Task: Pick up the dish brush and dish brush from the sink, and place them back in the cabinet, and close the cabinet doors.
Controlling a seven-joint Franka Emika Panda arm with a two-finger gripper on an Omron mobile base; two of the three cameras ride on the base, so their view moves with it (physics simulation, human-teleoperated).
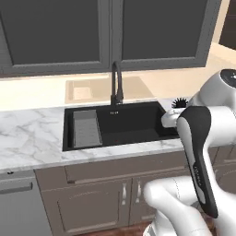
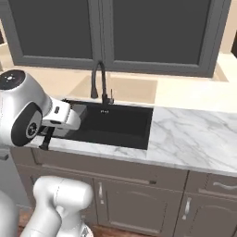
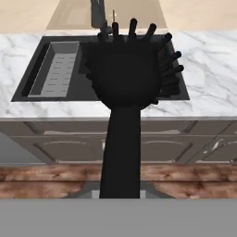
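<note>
Black dish brush (image 3: 124, 88), black sink (image 1: 133, 122) (white-marbled counter (image 2: 194, 139)).

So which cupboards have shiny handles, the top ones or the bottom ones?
The bottom ones. The brown doors under the counter each carry a silver handle; the dark top doors above the sink show none.

Black dish brush (image 3: 124, 88): matt plastic look, stiff stubby bristles at 12 to 3 o'clock of head. Sink (image 1: 133, 124): matt black, smooth; ribbed grey rack (image 1: 86, 127). Countertop (image 2: 194, 139): polished white marble, grey veins. Floor (image 3: 185, 178): wood planks.
</note>
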